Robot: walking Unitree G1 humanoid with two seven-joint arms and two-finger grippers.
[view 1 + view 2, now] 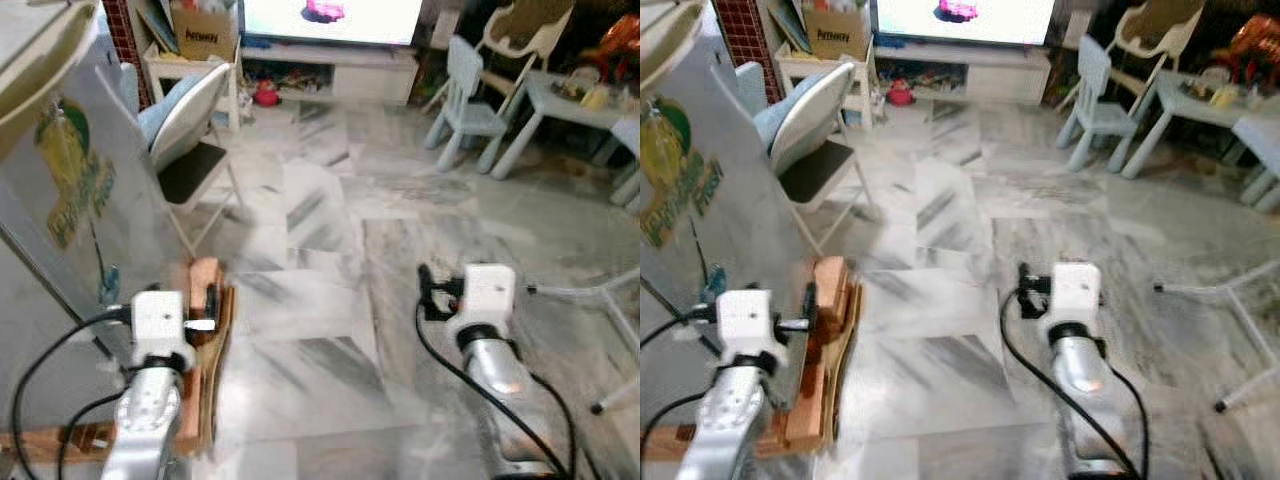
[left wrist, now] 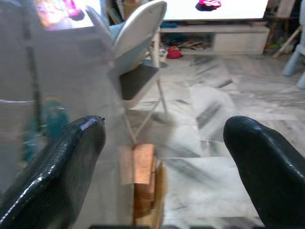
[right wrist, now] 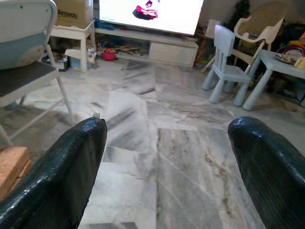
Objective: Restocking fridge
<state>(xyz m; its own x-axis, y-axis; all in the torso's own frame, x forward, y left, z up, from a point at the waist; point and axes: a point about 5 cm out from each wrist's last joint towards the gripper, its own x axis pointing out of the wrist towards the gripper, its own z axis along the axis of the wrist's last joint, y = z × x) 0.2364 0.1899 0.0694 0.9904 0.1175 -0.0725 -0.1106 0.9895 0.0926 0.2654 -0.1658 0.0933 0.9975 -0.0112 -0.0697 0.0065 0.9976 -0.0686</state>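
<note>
**Mia:** Looking down from the head, what do you see?

**Ben:** I see the fridge point(image 1: 55, 200) on the robot's left side. It is grey and has a green and yellow sticker. Its door looks closed from here. The left gripper point(image 1: 205, 322) is up close beside it, near a stack of wooden blocks point(image 1: 205, 290) on the floor. The right gripper point(image 1: 428, 290) is held out over the marble floor point(image 1: 320, 250), well apart from the fridge.

**Mia:** Anything else in the room?

**Ben:** A folding chair point(image 1: 190, 130) stands just past the fridge. Far back is a bright TV screen point(image 1: 330, 20). A small blue chair point(image 1: 468, 100) and a little table point(image 1: 565, 105) are on the right.

**Mia:** What about the left wrist view?

**Ben:** The two black fingers point(image 2: 62, 167) are spread wide with nothing between them. The fridge side fills one part, a bit blurry, and the wooden blocks sit low in the middle.

**Mia:** And the right wrist view?

**Ben:** Those fingers point(image 3: 71, 162) are spread wide too, and hold nothing. Past them is bare floor and the small blue chair.

**Mia:** So how far is the job?

**Ben:** I think it has hardly begun. I can't see any food or drinks to put in. The robot must get the things, open the door, and put them inside.
</note>
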